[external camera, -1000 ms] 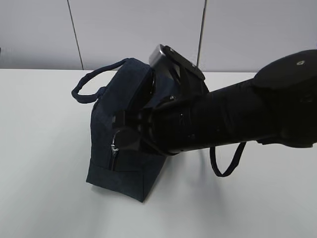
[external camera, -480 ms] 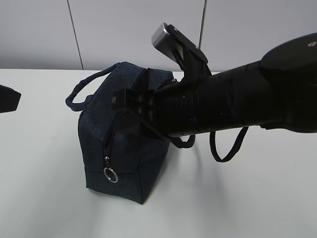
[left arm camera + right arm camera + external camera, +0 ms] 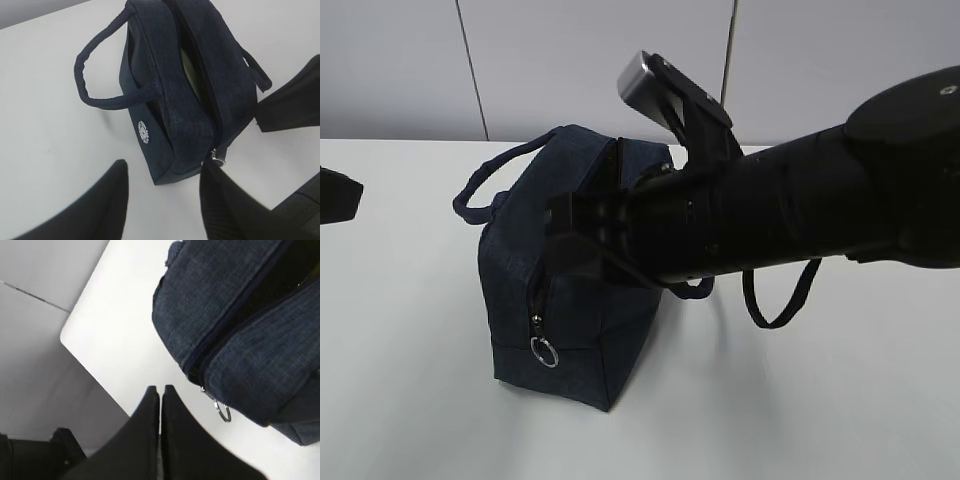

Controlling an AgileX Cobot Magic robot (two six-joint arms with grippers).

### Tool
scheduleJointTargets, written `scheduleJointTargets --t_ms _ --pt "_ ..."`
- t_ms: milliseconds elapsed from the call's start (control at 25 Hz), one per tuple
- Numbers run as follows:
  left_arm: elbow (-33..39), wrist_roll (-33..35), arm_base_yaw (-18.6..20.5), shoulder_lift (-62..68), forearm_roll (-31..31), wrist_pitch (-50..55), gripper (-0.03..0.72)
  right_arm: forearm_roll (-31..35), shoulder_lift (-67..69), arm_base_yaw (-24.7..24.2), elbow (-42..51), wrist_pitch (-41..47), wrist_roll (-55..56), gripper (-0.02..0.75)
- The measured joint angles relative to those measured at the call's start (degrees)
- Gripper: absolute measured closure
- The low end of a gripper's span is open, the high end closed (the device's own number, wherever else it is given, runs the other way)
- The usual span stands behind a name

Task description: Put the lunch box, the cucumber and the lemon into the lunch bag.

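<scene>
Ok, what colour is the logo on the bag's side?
White, on the navy lunch bag; the logo shows best in the left wrist view.

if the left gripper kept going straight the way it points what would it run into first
Probably the lunch bag: the left gripper stands open and aims at its zipper end, near the ring pull, though depth is hard to judge.
</scene>
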Motion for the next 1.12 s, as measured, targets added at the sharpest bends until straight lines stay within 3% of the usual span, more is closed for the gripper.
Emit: scheduleJointTargets --t_ms 240,440,560,720,1120 --pt "0.00 0.00 0.00 0.00 -0.13 0.00 0.367 -7.48 1.34 -0.08 1.32 5.48 -0.38 0.699" --pt "0.00 0.00 0.00 0.00 -0.15 0.00 0.367 -8.86 4.64 -0.08 2.36 5.77 -0.48 0.443" --pt "0.00 0.00 0.00 0.00 -0.15 0.00 0.367 -8.86 7.68 -0.08 2.36 5.77 -1.28 0.369" --pt "0.00 0.00 0.00 0.00 -0.15 0.00 0.367 -7.68 10.56 -0.08 1.83 5.77 -2.75 0.350" --pt "0.00 0.00 0.00 0.00 -0.15 0.10 0.367 5.07 15.34 -0.08 -0.64 4.27 -11.26 0.349"
